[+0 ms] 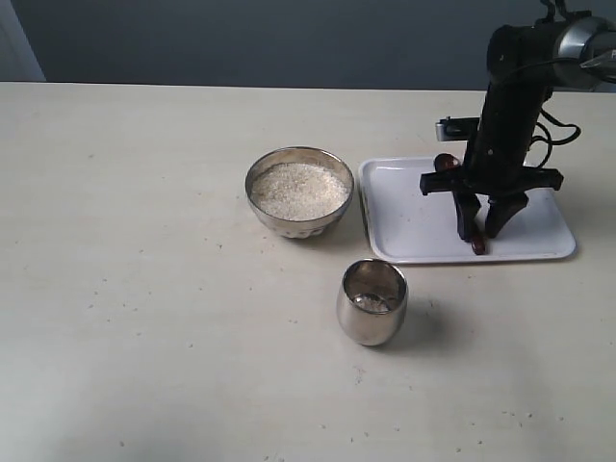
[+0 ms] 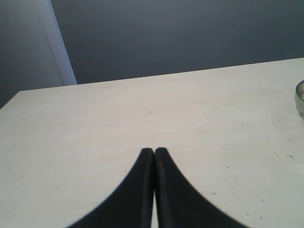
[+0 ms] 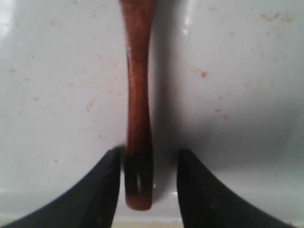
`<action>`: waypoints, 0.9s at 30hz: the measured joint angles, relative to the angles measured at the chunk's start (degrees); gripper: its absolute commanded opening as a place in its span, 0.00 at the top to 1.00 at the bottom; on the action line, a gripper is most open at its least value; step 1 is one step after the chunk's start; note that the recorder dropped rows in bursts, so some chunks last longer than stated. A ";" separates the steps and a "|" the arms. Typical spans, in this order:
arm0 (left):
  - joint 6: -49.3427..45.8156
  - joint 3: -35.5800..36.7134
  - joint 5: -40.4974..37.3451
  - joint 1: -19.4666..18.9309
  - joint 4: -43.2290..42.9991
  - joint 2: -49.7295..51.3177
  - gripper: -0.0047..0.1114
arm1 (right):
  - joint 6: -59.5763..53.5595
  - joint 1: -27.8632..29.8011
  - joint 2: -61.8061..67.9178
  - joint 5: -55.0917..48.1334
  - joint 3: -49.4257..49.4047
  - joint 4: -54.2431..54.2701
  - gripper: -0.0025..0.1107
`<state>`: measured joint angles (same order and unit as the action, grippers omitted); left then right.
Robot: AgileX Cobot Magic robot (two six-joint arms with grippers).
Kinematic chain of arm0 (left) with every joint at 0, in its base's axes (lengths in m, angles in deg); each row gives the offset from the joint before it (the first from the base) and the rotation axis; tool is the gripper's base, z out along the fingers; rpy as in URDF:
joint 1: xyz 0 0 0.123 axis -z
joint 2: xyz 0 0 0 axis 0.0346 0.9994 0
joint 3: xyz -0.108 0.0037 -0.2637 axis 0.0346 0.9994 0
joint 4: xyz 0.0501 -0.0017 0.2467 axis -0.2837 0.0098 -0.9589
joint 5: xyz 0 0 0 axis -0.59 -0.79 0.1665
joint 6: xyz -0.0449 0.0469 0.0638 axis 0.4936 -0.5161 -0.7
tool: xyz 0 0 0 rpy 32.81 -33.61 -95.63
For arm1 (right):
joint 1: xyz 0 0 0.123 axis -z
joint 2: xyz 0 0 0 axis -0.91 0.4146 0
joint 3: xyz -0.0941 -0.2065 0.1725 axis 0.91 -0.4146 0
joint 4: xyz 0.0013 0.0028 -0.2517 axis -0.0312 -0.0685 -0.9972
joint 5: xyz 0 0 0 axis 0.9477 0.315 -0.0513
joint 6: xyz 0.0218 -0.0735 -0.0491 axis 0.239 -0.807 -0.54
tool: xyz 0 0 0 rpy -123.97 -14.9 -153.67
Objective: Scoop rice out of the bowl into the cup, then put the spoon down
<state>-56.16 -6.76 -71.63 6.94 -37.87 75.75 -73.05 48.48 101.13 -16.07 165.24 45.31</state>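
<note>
The silver bowl [image 1: 258,206] holds a mound of rice [image 1: 299,189] at the table's middle. In front of it stands the steel cup [image 1: 371,327] with a little rice at its bottom. The dark wooden spoon [image 3: 137,95] lies flat on the white tray [image 1: 404,217]; its head [image 1: 444,162] points away and its handle end sits near the tray's front rim. My right gripper [image 1: 487,231] hangs over that handle end, open. The handle end lies between the fingers, close by one and apart from the other. My left gripper [image 2: 154,151] is shut on nothing above bare table.
The tray [image 3: 237,95] sits right of the bowl, with brown specks on it. The bowl's rim [image 2: 299,97] shows at the edge of the left wrist view. Behind the table stands a dark wall.
</note>
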 measured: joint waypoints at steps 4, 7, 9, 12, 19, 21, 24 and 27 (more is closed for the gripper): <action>0.00 0.00 0.00 0.00 0.00 0.00 0.96 | 0.00 0.00 -0.69 0.00 0.00 -1.33 0.74; 0.00 0.00 0.00 0.00 0.00 0.00 0.96 | 0.00 0.00 -4.08 0.12 0.00 -2.35 0.98; 0.00 0.00 0.00 0.00 0.00 0.00 0.96 | 0.00 0.00 -7.98 0.36 0.00 -2.82 0.97; 0.00 0.00 0.00 0.00 0.00 0.00 0.96 | 0.00 0.00 -16.92 1.59 -1.18 -3.98 0.98; 0.00 0.00 0.00 0.00 0.00 0.00 0.96 | 0.00 0.00 -42.02 9.90 -15.25 -6.29 0.98; 0.00 0.00 0.00 0.00 0.00 0.00 0.96 | 0.00 0.00 -51.59 13.46 -22.10 -6.00 0.98; 0.00 0.00 0.00 0.00 0.00 0.00 0.96 | 0.66 0.04 -65.59 17.83 -31.55 -5.76 0.98; 0.00 0.00 0.00 0.00 0.00 0.00 0.96 | 1.36 0.04 -77.09 21.35 -39.79 -5.72 0.98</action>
<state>-56.16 -6.76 -71.63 6.94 -37.87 75.75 -71.69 48.52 24.04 5.27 125.45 39.59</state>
